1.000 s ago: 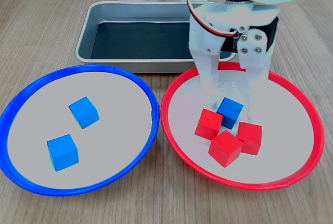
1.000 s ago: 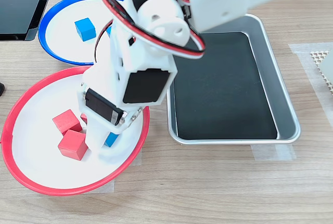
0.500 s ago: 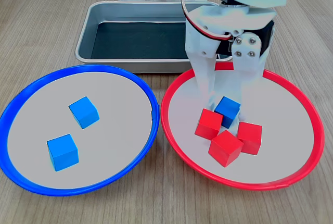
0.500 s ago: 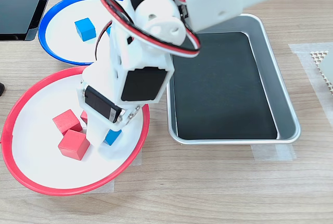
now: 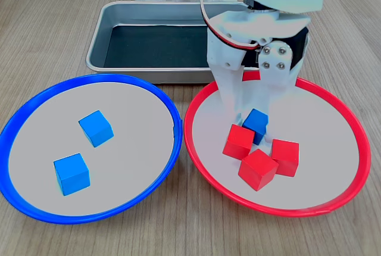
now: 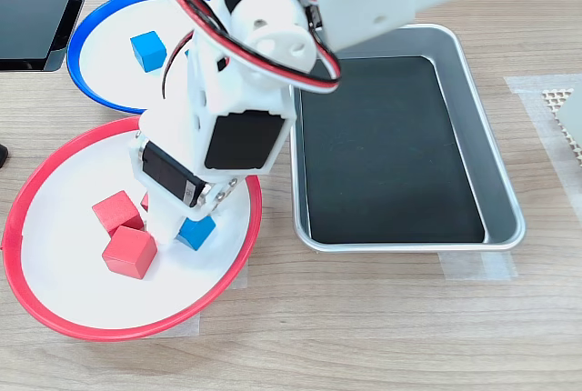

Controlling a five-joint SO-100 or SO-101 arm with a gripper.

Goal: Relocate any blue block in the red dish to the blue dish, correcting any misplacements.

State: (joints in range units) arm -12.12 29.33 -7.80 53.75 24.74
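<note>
Blue block (image 5: 256,124) sits in the red dish (image 5: 351,125) between the parted fingers of the white gripper (image 5: 253,108), touching a red cube (image 5: 239,141) at its 7 o'clock; grip contact unclear. It's a cube, no long axis, one corner turned toward the first exterior view. Wooden tabletop (image 5: 53,24), blue dish (image 5: 36,104) at 9 o'clock with two blue cubes, metal tray (image 5: 113,15) at 11 o'clock

arm (image 6: 236,109) covering third red cube, blue dish (image 6: 86,45) partly hidden
</note>
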